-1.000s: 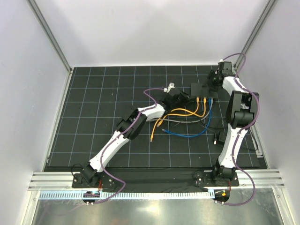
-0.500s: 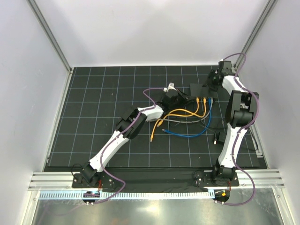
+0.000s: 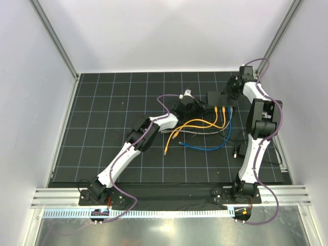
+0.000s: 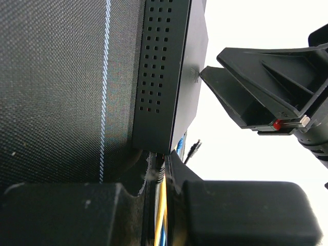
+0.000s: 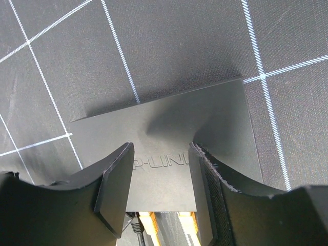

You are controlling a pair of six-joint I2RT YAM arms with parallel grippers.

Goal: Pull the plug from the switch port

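Right tool (image 5: 161, 151) is sitting spread open on top of the switch (image 5: 205, 113), w/ both fingers (image 5: 115, 192) coming down on the lid either side of the embossed "P-LINK" lettering. Nothing is lying btwn them except the lid itself. In the left wrist view one of its fingertips is touching the switch's top face.

Switch is lying flat on the black gridded surface (image 3: 113, 113), w/ its socket edge facing the arm bases. Yellow plugs (image 5: 148, 223) are sitting in sockets along that edge, w/ a dark plug (image 5: 134, 225) just beside them.

Left tool (image 4: 166, 192) is reaching in at the switch's socket edge, at the end nearest the left arm. Its fingers (image 4: 61, 215) are drawn close together, w/ a yellow cable (image 4: 161, 215) and a blue cable (image 4: 167, 237) showing beyond the dark plug's cable in the narrow gap. Can't tell whether it's actually pinching a plug or just straddling the wires. Switch's vented side wall is showing just beyond the fingertips.

In the top view, yellow wiring is looping out from the switch toward the bases and the left arm's side, w/ two loose ends lying well apart from the switch. Blue cable is curling nearer the bases, on the switch's near side. A grey cable (image 3: 197, 132) is running btwn the yellow loops and the blue one.
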